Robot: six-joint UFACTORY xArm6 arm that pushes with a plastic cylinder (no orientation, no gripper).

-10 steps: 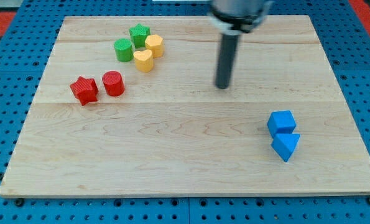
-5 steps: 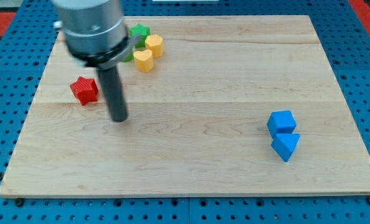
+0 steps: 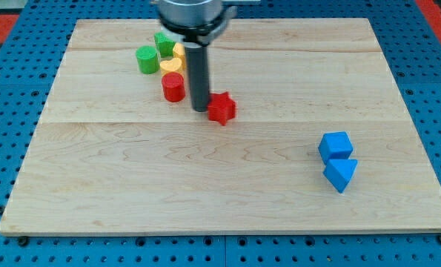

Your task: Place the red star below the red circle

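Note:
The red star (image 3: 221, 108) lies near the board's middle, to the right of and slightly below the red circle (image 3: 173, 87). My tip (image 3: 200, 109) stands between them, touching the star's left side and a short way right of the circle. The rod rises from there to the view's top.
A green circle (image 3: 147, 58), a green star (image 3: 163, 41) and two yellow blocks (image 3: 173, 65) cluster just above the red circle, partly hidden by the rod. A blue cube (image 3: 335, 145) and a blue triangle (image 3: 341, 174) sit at the right. The wooden board (image 3: 220, 200) lies on a blue pegboard.
My tip swept from the left to the middle. The red star moved far right and the red circle moved right and up, close to the yellow blocks.

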